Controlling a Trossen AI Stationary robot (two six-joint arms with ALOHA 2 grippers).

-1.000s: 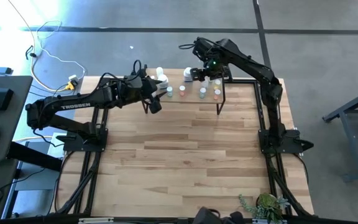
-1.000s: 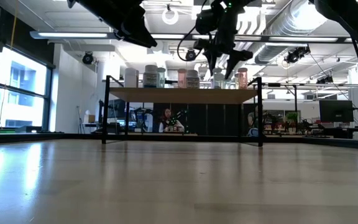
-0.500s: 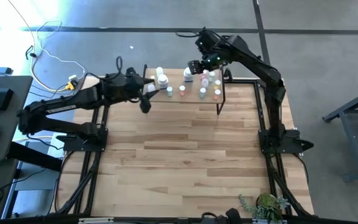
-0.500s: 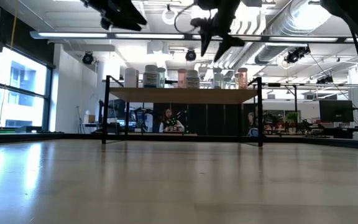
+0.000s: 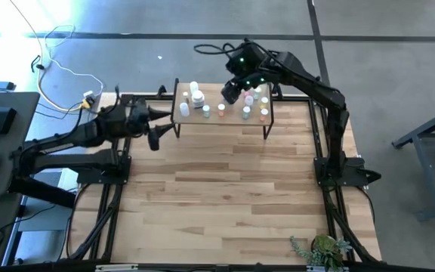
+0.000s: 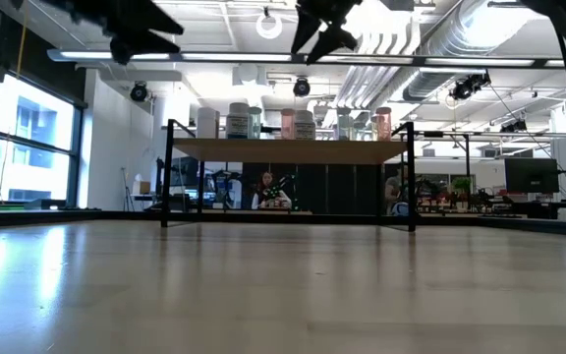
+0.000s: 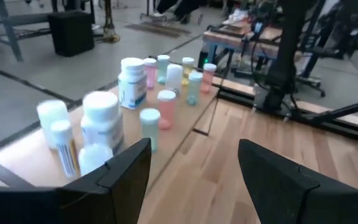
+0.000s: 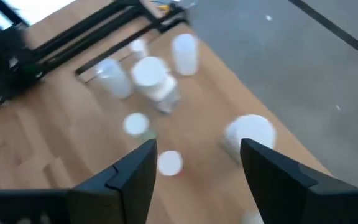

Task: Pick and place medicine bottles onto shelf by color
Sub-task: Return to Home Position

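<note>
Big open lab, tall windows on the left and silver ducts up top in the level shot, and in the middle of it all a light wood worktop (image 5: pixel 217 196). The shelf (image 5: pixel 232 119) sits at the worktop's far edge, upper middle of the overhead frame: a small wood board on thin black legs.

Every one of the medicine bottles (image 5: pixel 195 97) I can spot is standing on top of that board. The bigger white ones are toward its left end, then small greenish, pinkish and yellowish ones run off to the right. They're too tiny from above to sort any finer than that. In the level shot they make a neat row (image 6: pixel 293 123) along the top of the board.

The left end effector (image 5: pixel 157 135) hangs just off the shelf's left end, above the worktop and touching nothing. Its own camera shows the two fingers (image 7: pixel 126 168) spread wide with nothing between them. The right end effector (image 5: pixel 232 95) hovers over the middle of the shelf, above the bottles. It's spread wide too and empty, looking down on white caps.
</note>
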